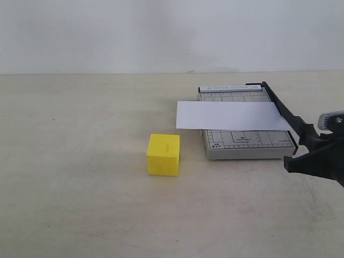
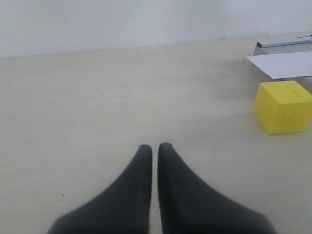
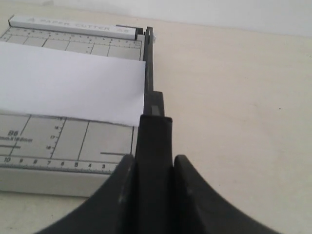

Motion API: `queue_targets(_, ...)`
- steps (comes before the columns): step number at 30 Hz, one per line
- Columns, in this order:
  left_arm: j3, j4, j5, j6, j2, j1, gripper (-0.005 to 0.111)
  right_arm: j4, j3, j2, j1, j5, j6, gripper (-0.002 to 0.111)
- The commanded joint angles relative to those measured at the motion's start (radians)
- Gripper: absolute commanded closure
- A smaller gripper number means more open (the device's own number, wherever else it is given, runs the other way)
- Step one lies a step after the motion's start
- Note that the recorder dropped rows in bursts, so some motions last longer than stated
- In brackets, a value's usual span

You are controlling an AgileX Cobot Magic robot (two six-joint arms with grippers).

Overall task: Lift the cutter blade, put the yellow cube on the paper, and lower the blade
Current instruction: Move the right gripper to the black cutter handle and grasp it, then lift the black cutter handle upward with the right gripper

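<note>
Step one is in hand: the right gripper [image 3: 154,161] has its fingers [image 3: 192,195] clamped on either side of the thick handle of the cutter blade [image 1: 282,110]. The blade looks low, its thin arm running back to the hinge at the far corner of the grey cutter base [image 1: 247,141], so by my reading the raise is not yet made. The next move calls for a lift that swings in an arc about that hinge, not a straight pull, or the base may drag.

The white paper [image 1: 231,115] lies across the base, with its left end overhanging and its right end under the blade.

The yellow cube [image 1: 163,156] sits on the worktop [image 1: 80,204], near the base's front left corner and clear of the paper.

The left gripper [image 2: 154,147] hangs fairly high over the worktop, well apart from the cube. Its fingers [image 2: 136,185] are narrow, almost touching, and hold nothing.

There are no containers here. The base carries only the paper.
</note>
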Motion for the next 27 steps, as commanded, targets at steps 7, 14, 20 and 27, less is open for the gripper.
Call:
queue_targets(7,-0.002,-0.004,-0.007,-0.008,-0.004,0.001,0.102,-0.032,-0.017,-0.012,-0.002,-0.213,0.006,0.108)
queue_targets(14,-0.002,-0.004,-0.007,-0.008,-0.004,0.001,0.102,-0.116,-0.033,-0.072,-0.002,-0.213,0.009,0.108)
queue_targets(20,-0.002,-0.004,-0.007,-0.008,-0.004,0.001,0.102,-0.124,-0.033,-0.155,-0.002,-0.213,-0.013,0.108)
queue_targets(27,-0.002,-0.004,-0.007,-0.008,-0.004,0.001,0.102,-0.124,-0.033,-0.191,-0.002,-0.213,-0.015,0.108)
